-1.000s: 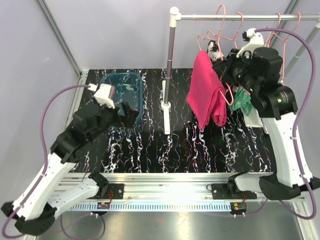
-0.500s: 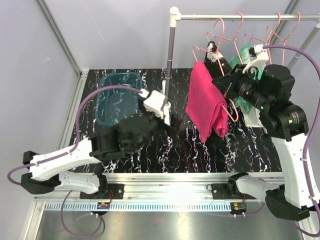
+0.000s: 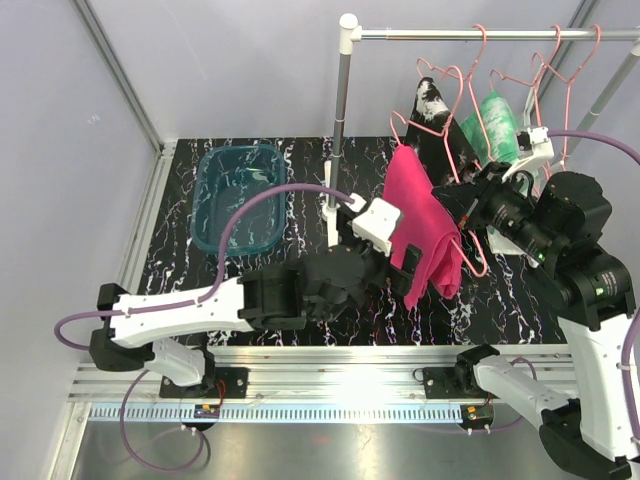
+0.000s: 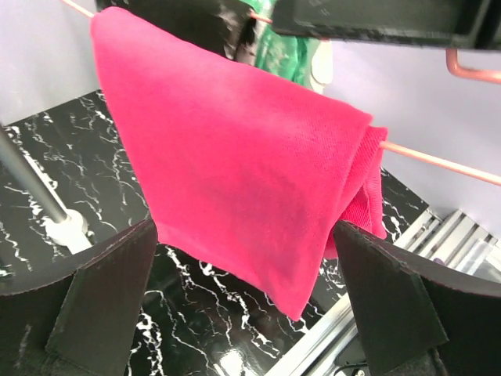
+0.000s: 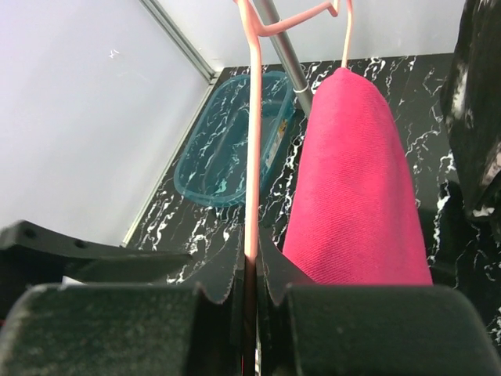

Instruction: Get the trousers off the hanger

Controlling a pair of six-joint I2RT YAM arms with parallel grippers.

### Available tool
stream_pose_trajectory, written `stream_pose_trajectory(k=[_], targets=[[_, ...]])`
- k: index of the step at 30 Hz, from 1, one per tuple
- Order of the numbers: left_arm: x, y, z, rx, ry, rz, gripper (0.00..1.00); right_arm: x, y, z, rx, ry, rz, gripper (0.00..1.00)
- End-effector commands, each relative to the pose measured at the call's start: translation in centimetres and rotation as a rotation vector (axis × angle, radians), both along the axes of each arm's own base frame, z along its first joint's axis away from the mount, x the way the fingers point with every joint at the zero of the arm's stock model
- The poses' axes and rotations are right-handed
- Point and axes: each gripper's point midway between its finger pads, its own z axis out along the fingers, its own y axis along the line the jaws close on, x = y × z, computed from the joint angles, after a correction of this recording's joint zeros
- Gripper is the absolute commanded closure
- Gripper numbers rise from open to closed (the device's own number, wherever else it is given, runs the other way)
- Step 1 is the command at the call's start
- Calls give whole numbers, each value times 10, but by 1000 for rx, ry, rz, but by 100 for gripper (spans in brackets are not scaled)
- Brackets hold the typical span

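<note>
left gripper swung from bin to pink trousers, jaws spread | trousers hang just ahead of the gap | right gripper pinches hanger wire

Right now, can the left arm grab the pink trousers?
Probably yes. The left gripper is open right in front of the pink trousers, nothing between them, while the right gripper grips their hanger.

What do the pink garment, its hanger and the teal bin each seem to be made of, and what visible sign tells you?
Pink garment: matte cloth, judging by its fine ribbed texture and soft folds.
Hanger: a thin, smooth pink rod, probably coated wire or plastic; the look leaves it open.
Teal bin: glossy translucent plastic, since the marbled tabletop shows through it.
</note>
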Motion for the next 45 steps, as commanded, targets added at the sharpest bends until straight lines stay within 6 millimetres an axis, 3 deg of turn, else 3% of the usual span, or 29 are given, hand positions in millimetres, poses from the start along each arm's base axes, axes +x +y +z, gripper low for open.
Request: stream_pose_trajectory(k=[1,9,14,22,24,25,30,33,36,39,41,42,45], targets=[[1,-10,26,-106,-20,13,1,-12,0,64,124,-215,8,100],[-13,-41,18,-155,-32,-87,1,-12,-2,65,156,-201,-7,100],[-7,-55,11,-126,-49,-64,1,-14,-1,67,164,-209,-1,100],[6,-73,6,-97,-82,-1,15,-19,-1,68,169,-211,12,100],[10,-72,4,-88,-86,25,20,-21,-1,69,169,-217,14,100],[11,-72,2,-80,-91,28,28,-22,-2,70,167,-220,14,100],[15,-66,2,-72,-106,44,35,-21,-2,66,158,-211,13,100],[21,-63,1,-69,-112,69,36,-24,2,68,175,-215,35,100],[26,-62,3,-81,-116,90,26,-25,4,71,192,-216,47,100],[29,-66,11,-102,-129,101,27,-23,5,68,190,-207,51,100],[31,-68,16,-109,-138,112,35,-23,6,66,193,-202,56,100],[32,-70,16,-105,-145,114,50,-22,7,63,191,-196,58,100],[34,-68,24,-115,-152,124,72,-21,3,60,176,-195,36,100]])
